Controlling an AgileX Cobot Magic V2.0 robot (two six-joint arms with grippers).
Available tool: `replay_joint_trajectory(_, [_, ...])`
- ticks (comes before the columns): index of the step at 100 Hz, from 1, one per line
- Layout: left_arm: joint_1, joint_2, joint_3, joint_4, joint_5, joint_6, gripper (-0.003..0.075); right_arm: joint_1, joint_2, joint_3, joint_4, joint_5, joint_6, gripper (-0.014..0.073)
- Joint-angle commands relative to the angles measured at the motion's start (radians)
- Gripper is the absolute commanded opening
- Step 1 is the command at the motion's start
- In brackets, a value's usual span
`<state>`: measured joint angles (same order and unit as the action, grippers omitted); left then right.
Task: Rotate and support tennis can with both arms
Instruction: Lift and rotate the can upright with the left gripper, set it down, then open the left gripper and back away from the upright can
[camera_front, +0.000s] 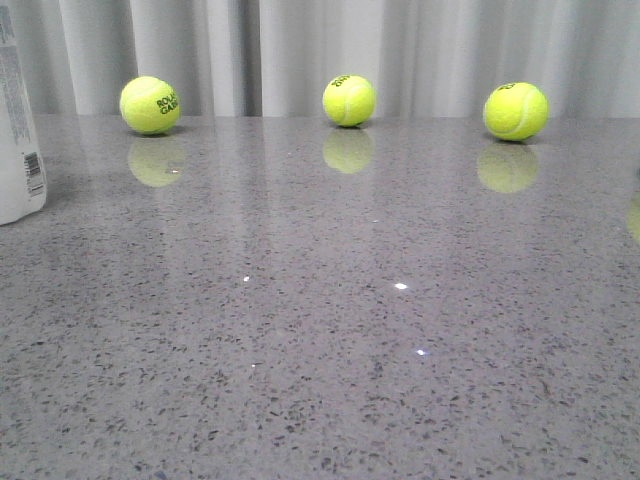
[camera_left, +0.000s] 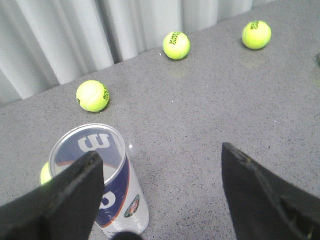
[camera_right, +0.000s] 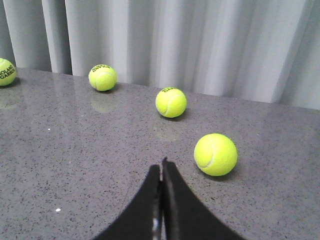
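Note:
The tennis can stands upright on the grey table, closed top up, with a navy-and-white label, an orange stripe and a white logo. In the front view only its white side with the barcode shows at the far left edge. My left gripper is open and empty above the table. One finger overlaps the can's near side and the other finger is far off to the other side. My right gripper is shut and empty, low over the table, apart from the can. Neither gripper shows in the front view.
Three yellow tennis balls lie along the table's far edge before a grey curtain. Another ball lies close beside my right gripper. A further ball peeks from behind the can.

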<state>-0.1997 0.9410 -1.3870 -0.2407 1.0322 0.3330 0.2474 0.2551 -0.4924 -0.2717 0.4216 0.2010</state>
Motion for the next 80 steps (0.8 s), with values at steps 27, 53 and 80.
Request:
replay_joint_trajectory(27, [-0.009,-0.342,0.461,-0.026,-0.487,-0.108,0.048,-0.007,0.01,-0.026,-0.022,-0.082,-0.001,-0.0068])
replay_joint_trajectory(53, [-0.009,-0.512,0.805,-0.028,-0.778,-0.116,0.048,-0.007,0.01,-0.026,-0.022,-0.082,-0.001,-0.0068])
replay_joint_trajectory(80, [-0.009,-0.537,0.989,-0.038,-0.999,-0.116,0.0478,-0.007,0.01,-0.026,-0.022,-0.082,-0.001,-0.0068])
